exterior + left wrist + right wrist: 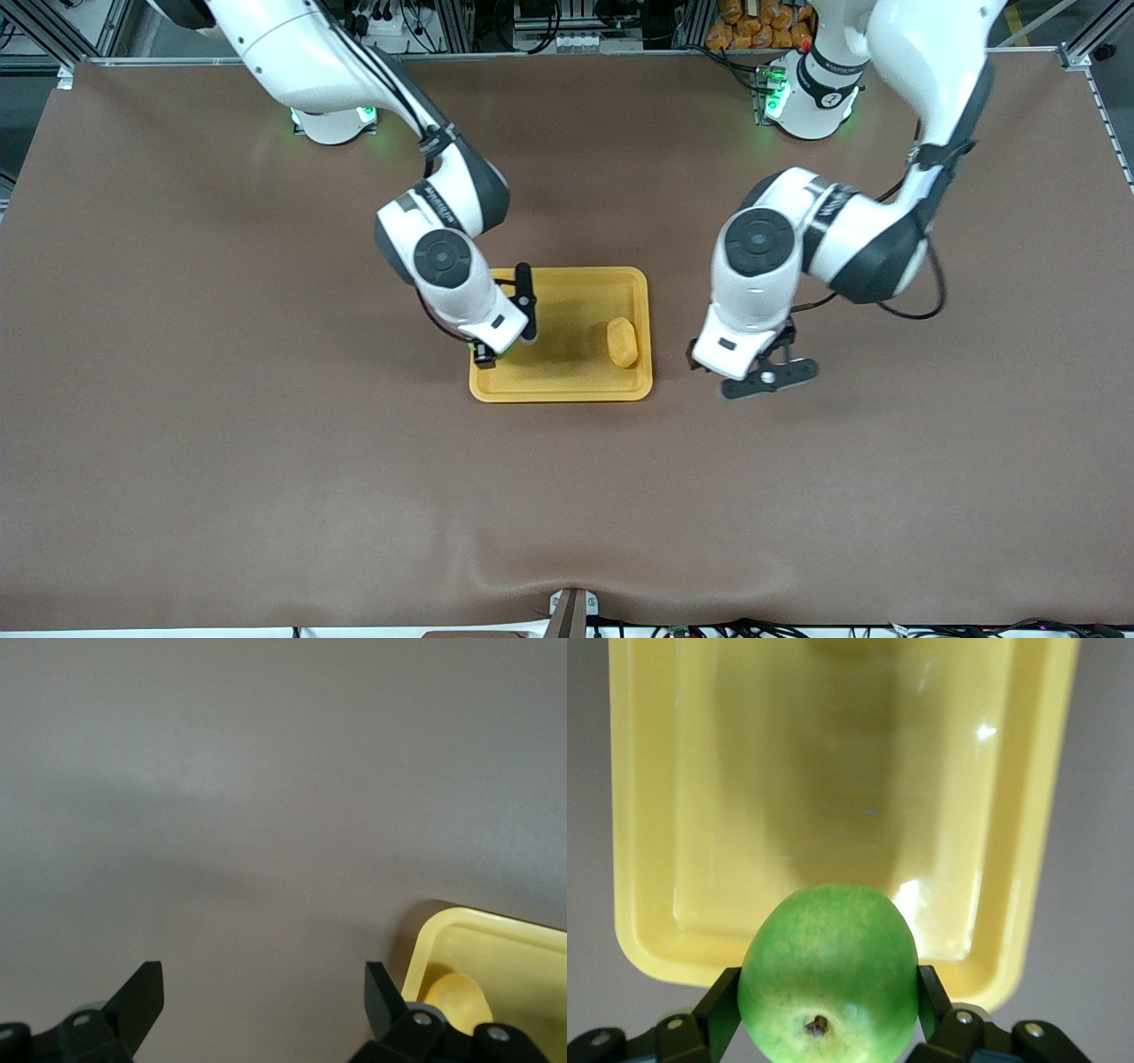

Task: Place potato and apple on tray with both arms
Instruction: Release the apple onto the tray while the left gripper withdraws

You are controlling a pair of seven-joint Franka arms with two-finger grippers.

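A brown mat covers the table [266,443], with aluminium framing, cables and a heap of orange items along the edge where the arm bases stand. The yellow tray [567,385] lies near the middle of the mat and serves as the landmark here.

The potato [622,342] rests inside the tray, close to the rim at the left arm's end. In the left wrist view only its rounded end [456,992] shows, in the tray's corner [496,935].

The right gripper [505,341] hangs over the tray's end toward the right arm. Its wrist view shows the fingers [718,1005] clamped on either side of the green apple [828,979] — stem dimple facing the camera — above the tray's bare floor [833,797].

The left gripper [769,377] is over the bare mat just beside the tray, at the left arm's end. Its fingers [137,997] are spread wide apart and hold nothing — only mat lies between them.
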